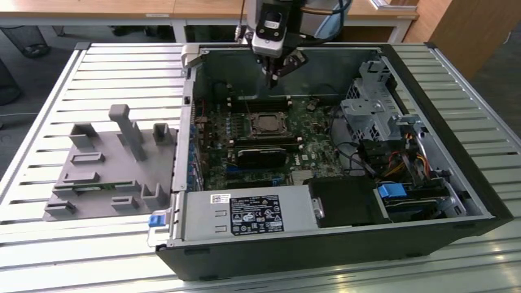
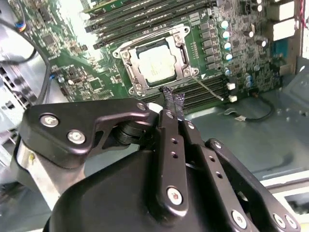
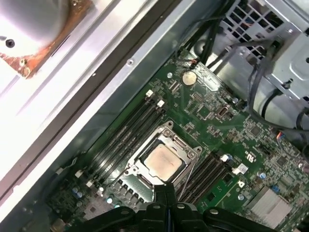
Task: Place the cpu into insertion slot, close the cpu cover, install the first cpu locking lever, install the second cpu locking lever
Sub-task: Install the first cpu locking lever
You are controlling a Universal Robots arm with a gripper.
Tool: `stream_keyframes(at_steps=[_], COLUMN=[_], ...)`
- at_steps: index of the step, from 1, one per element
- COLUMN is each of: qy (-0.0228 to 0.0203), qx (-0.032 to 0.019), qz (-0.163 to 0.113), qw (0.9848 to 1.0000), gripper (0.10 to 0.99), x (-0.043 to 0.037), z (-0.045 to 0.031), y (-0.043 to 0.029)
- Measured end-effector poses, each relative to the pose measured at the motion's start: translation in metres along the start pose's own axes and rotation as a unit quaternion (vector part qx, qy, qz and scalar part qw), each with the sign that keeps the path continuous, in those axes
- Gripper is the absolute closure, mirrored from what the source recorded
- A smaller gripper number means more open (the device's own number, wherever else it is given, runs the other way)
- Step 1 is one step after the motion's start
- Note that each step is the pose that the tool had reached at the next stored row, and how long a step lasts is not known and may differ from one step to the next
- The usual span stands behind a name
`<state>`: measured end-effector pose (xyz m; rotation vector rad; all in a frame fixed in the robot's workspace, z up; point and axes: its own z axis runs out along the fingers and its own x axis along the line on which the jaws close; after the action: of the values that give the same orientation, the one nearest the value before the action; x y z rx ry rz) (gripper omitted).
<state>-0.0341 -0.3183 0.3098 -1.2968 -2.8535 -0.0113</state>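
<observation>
Black gripper [image 2: 173, 96] housing hogs the foreground in the second wrist view. Its two taped fingers [image 2: 168, 104] are pinched flat together with nothing between them. In the exterior view my arm drops straight down into the open computer case [image 1: 326, 256], with the gripper pointing at the green board and hanging clear above it.

Right below and a touch ahead of the fingertips sits the cpu [image 2: 157, 63], a pale silver square lying flat in the insertion slot [image 2: 126, 55]. Looks like the cpu cover [image 2: 183, 48] is down over it, framing the chip through its window. One thin locking lever [image 2: 207, 88] pokes out at an angle from the socket corner nearest the gripper, across the memory slots [image 2: 198, 99].
</observation>
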Motion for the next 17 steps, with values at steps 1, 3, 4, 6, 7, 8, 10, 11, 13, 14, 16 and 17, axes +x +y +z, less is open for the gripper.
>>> stream_keyframes(at_steps=[1, 3, 4, 6, 7, 8, 10, 11, 13, 14, 16, 17], qy=[0.0, 0.0001, 0.0001, 0.0001, 0.0002, 0.0002, 0.0005, 0.0006, 0.001, 0.0012, 0.0021, 0.0033], qx=[0.0001, 0.0003, 0.0004, 0.0007, 0.0007, 0.0008, 0.0007, 0.0008, 0.0007, 0.0004, -0.0004, -0.0018], qz=[-0.009, -0.028, -0.037, -0.055, -0.064, -0.073, -0.091, -0.099, -0.116, -0.124, -0.14, -0.145], qw=[1.0, 0.9996, 0.9993, 0.9985, 0.998, 0.9974, 0.9959, 0.9951, 0.9932, 0.9922, 0.9902, 0.9895], gripper=[0.969, 0.969, 0.969, 0.969, 0.969, 0.969, 0.969, 0.969, 0.969, 0.969, 0.969, 0.969], x=[0.0, 0.0, 0.0, 0.0, 0.0, 0.0, 0.0, 0.0, 0.0, -0.0001, -0.0001, -0.0001], z=[0.0003, 0.001, 0.0013, 0.0016, 0.0019, 0.002, 0.0022, 0.0023, 0.0024, 0.0025, 0.0027, 0.0027], y=[0.0, 0.0, 0.0, 0.0, 0.0, 0.0, 0.0, 0.0, 0.0, 0.0, 0.0, 0.0])
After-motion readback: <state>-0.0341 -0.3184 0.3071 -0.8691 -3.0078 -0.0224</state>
